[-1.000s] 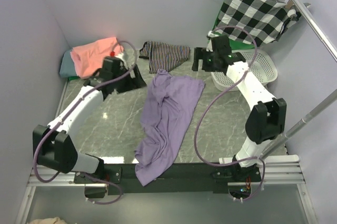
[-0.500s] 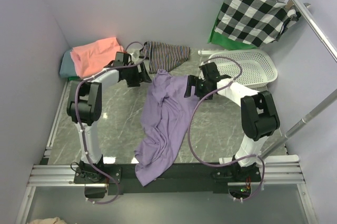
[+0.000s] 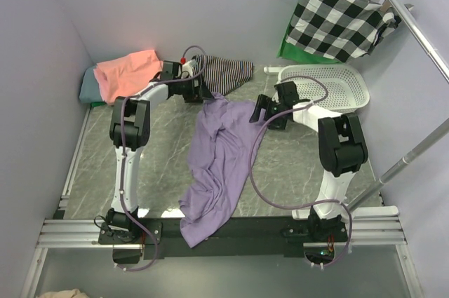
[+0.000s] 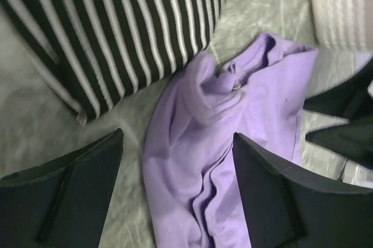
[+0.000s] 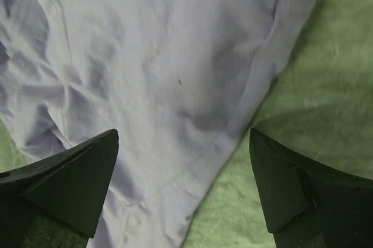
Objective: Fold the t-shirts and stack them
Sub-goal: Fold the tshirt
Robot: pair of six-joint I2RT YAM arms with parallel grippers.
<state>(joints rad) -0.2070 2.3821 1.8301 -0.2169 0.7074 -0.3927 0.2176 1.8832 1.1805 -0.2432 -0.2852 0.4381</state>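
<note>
The lavender t-shirt [image 3: 224,151] lies crumpled down the middle of the marble table [image 3: 154,158]. My left gripper [image 3: 203,95] hovers open over its far left corner; in the left wrist view the gripper [image 4: 178,137] straddles bunched purple folds [image 4: 233,114]. My right gripper [image 3: 258,112] is open over the far right corner, and in the right wrist view it [image 5: 183,137] spans the shirt's hemmed edge [image 5: 163,55]. A salmon-pink t-shirt [image 3: 126,70] rests on a grey-teal one [image 3: 88,87] at the back left.
A black-and-white striped cloth [image 3: 224,70] lies at the back, just beyond the left gripper. A white slatted basket [image 3: 337,87] stands at the back right. A checked cloth on a wooden hanger [image 3: 337,17] hangs from the rail above it.
Both arms have reached out and come down onto the far edge of the lavender shirt, one at each corner. The left jaws have narrowed a little.
</note>
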